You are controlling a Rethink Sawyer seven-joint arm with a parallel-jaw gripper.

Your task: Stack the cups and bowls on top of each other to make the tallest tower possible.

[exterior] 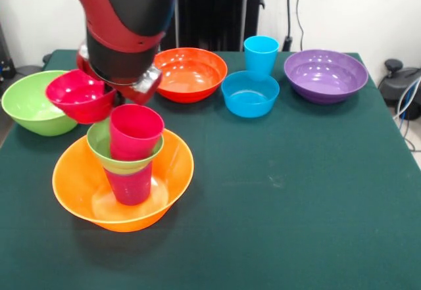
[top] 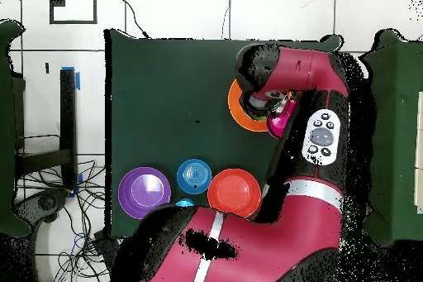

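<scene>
**above the orange bowl, a small red bowl in my grasp**

over the left part of the green desk point(exterior: 296, 191) my gripper point(exterior: 117, 91) hung just above the tower point(exterior: 131, 165), pinching the small pink-red bowl point(exterior: 80, 96) by its rim, the bowl tilted and lifted clear of the desk. below it the tower sat in the large orange bowl point(exterior: 79, 185): a red-pink cup point(exterior: 131, 186) stood upright in the bowl, a small lime green bowl point(exterior: 102, 146) rested on it, and another red-pink cup point(exterior: 135, 132) sat upright inside that. the held bowl was just beside this top cup, at its left, and i could not tell whether they touched.

the large lime green bowl point(exterior: 29, 106) lay at the left edge. farther back sat the red-orange bowl point(exterior: 191, 73), then the small blue bowl point(exterior: 250, 94) with the sky blue cup point(exterior: 261, 54) upright just behind it, and the purple bowl point(exterior: 325, 74) at the right. from overhead my arm point(top: 318, 105) hid most of the tower.
</scene>
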